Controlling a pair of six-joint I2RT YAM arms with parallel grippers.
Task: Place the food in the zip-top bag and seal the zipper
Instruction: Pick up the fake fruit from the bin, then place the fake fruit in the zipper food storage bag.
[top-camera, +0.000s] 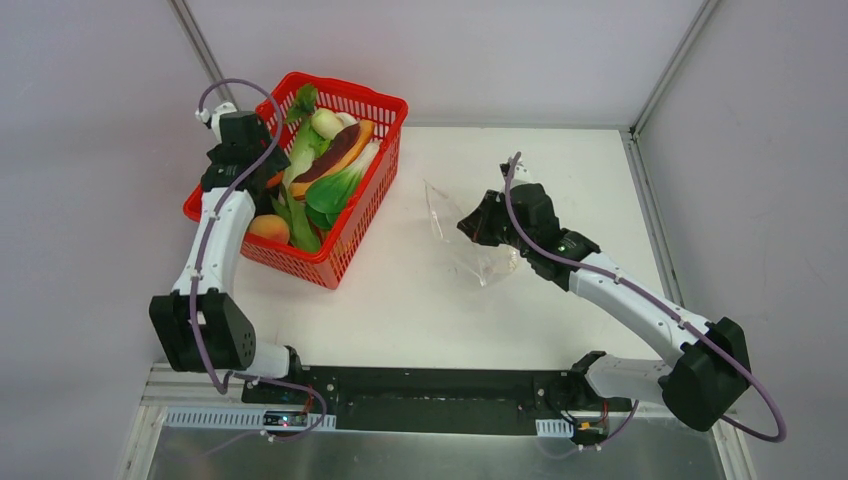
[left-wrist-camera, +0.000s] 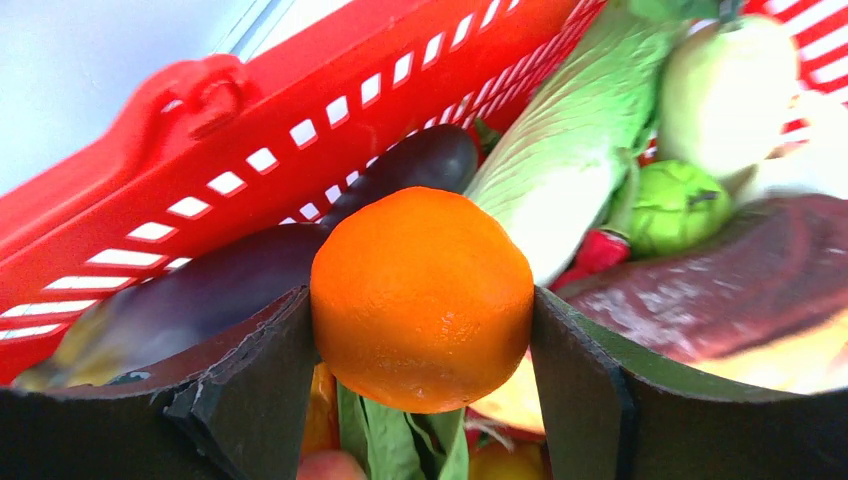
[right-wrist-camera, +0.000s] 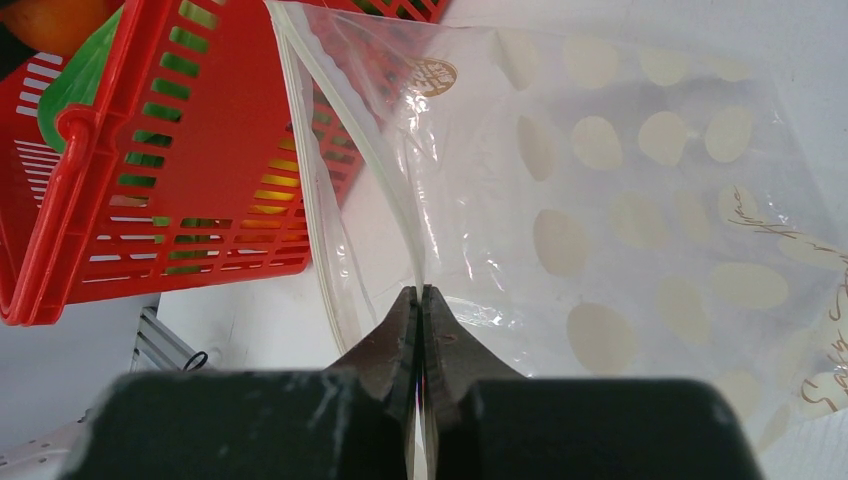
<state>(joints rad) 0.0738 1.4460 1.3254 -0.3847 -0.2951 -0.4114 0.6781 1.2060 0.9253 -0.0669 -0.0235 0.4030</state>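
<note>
My left gripper (left-wrist-camera: 422, 330) is down in the red basket (left-wrist-camera: 200, 150), its two fingers pressed against either side of a small round orange fruit (left-wrist-camera: 420, 290). Under and around the fruit lie a dark purple eggplant (left-wrist-camera: 230, 280), a pale leafy piece (left-wrist-camera: 570, 150) and a pale radish (left-wrist-camera: 725, 90). From above, the left gripper (top-camera: 262, 175) reaches in over the basket's left wall. The clear zip-top bag (top-camera: 445, 215) stands on the table right of the basket. My right gripper (right-wrist-camera: 421, 292) is shut on one lip of its mouth. The zipper (right-wrist-camera: 312, 200) gapes apart.
The red basket (top-camera: 345, 260) stands at the table's far left, heaped with more toy produce, its long side facing the bag's mouth. White enclosure walls with metal posts close in the table on the left, back and right. The arm bases sit along the near edge.
</note>
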